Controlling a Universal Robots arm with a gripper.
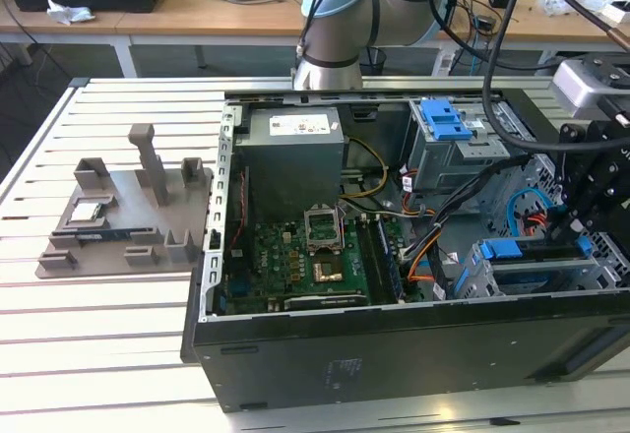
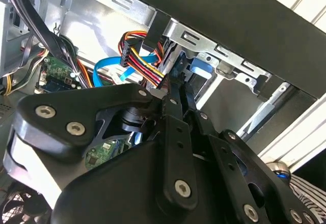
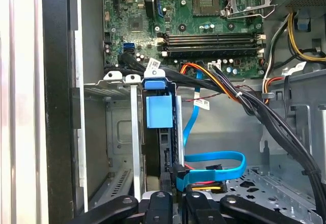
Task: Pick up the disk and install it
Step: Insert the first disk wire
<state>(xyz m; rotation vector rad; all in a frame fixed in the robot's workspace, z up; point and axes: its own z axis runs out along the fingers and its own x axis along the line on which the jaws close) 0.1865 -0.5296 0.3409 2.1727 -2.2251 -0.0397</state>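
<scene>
One disk (image 3: pixel 159 113) seated on edge in the drive cage (image 3: pixel 120 132) of the computer case (image 1: pixel 413 349).
We see the jaws (image 3: pixel 172 196) closed down at the disk's near end, just beside its cable connectors (image 3: pixel 198 180), with thin fingers (image 2: pixel 175 96) nearly meeting.

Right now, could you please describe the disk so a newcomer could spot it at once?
Inside the open computer case, find the grey metal drive cage beside the motherboard. The disk stands on edge in one slot, its blue frame showing; the neighbouring slot is empty.
</scene>
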